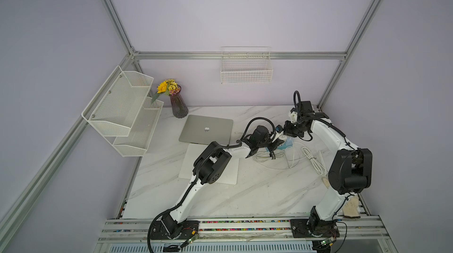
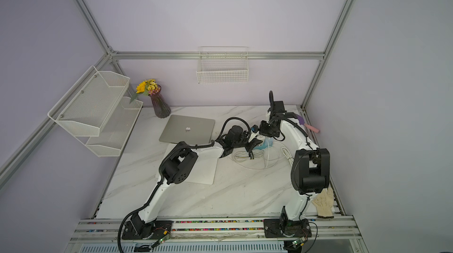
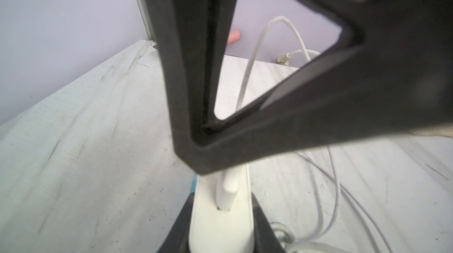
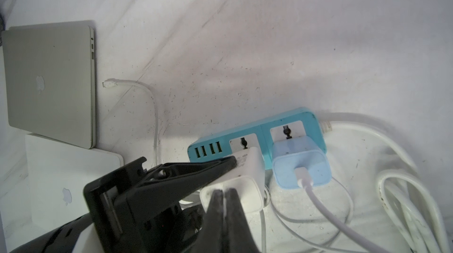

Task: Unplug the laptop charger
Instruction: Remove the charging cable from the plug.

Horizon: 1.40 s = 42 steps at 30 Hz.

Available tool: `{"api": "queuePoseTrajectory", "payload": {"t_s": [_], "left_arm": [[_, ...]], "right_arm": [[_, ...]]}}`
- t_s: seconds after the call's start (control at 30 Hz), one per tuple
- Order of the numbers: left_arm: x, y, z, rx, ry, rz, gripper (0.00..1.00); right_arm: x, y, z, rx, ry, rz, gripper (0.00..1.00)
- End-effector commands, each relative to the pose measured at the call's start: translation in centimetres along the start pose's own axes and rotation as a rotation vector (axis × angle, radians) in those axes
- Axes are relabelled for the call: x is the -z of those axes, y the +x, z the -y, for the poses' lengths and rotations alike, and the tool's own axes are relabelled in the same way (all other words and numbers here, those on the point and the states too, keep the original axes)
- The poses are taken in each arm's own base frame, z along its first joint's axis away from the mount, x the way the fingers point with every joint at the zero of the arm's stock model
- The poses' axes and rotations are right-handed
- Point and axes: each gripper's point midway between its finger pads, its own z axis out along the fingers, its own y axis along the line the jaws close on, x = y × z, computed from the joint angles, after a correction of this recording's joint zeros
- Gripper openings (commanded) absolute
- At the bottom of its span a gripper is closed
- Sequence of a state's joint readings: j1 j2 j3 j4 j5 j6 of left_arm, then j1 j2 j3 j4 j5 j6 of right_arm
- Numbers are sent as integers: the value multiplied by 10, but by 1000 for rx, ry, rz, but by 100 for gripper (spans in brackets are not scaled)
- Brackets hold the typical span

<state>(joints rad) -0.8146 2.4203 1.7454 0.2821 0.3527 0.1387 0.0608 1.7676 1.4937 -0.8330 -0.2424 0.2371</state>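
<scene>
The only marks on show were two Apple logos, one on the lid of the shut silver laptop and one on the white laptop beneath its corner (no lettering on either); the fine grey print on the side of the laptop charger was too small to read.

Counted on the desk: two laptops; one light-blue power strip with four USB ports and two sockets in view, both occupied; one pale-blue adapter in the socket nearer the strip's cord; one thick white cord looped beside it; one loose cable connector lying just beside the silver laptop, touching nothing.

The laptop charger sat plugged into the socket next to the USB ports; the left gripper was pinching it, a black finger pressed on each side of the white brick. The right gripper had its fingers pressed together, tips against the brick's outer face where the thin cable leaves it; whether that cable was caught between them could not be told.
</scene>
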Motion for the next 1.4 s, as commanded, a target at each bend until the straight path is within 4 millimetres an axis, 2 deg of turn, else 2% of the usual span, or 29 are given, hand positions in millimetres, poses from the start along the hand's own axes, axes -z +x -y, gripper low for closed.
{"api": "queuePoseTrajectory", "payload": {"t_s": [0.0, 0.13, 0.53, 0.8, 1.37], "left_arm": [[12, 184, 76, -112, 159, -563, 0], [6, 189, 76, -113, 163, -559, 0], [10, 173, 94, -96, 273, -525, 0], [6, 174, 92, -88, 266, -524, 0], [-7, 179, 88, -71, 247, -505, 0]], "right_arm": [[15, -30, -29, -34, -51, 107, 0], [17, -31, -29, -33, -51, 112, 0], [16, -33, -28, -33, -34, 97, 0], [20, -33, -29, -28, -41, 105, 0], [12, -34, -29, -28, -43, 100, 0]]}}
